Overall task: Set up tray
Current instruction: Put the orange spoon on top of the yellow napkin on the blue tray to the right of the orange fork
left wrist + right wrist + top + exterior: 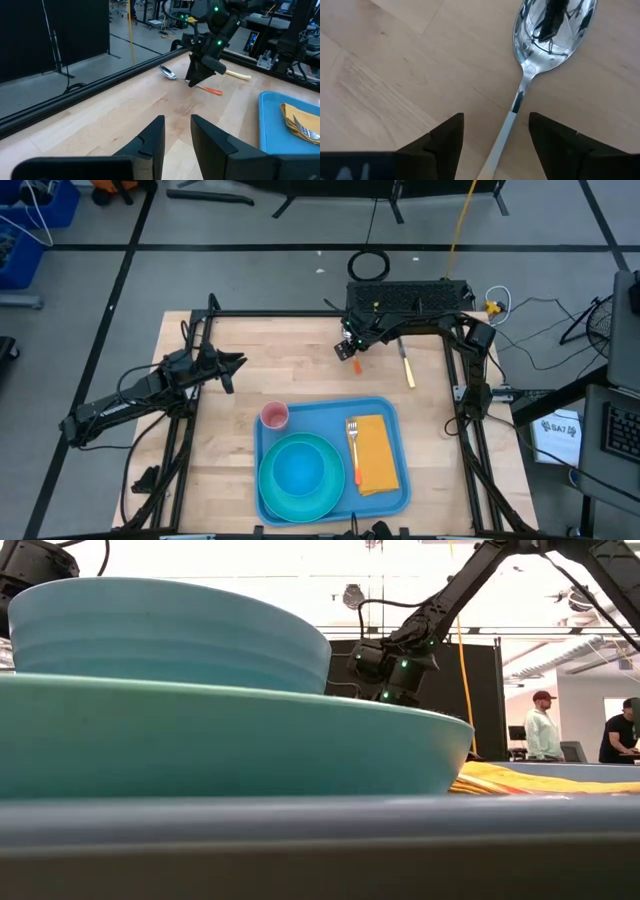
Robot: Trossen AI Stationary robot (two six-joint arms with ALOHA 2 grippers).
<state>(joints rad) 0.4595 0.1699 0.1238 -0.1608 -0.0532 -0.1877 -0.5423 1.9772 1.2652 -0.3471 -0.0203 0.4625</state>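
Bright overhead light, blown-out background

Looks straight down on pale wooden table top [395,60]. Shows a shiny spoon [540,45], bowl at upper right, thin handle running down toward bottom centre. Frames that handle between two dark fingers [445,145] of the right gripper [495,145], spread apart at the bottom edge, not touching it.

Bench [290,370]: pale wood, visible grain, matt finish. Spoon [547,30]: polished metal bowl w/ mirror-like reflections, orange handle seen in left wrist view. Tray [395,415], plate [200,740] and bowl [165,630]: smooth plastic, slight sheen. Napkin [378,455]: soft yellow-orange cloth, creased.
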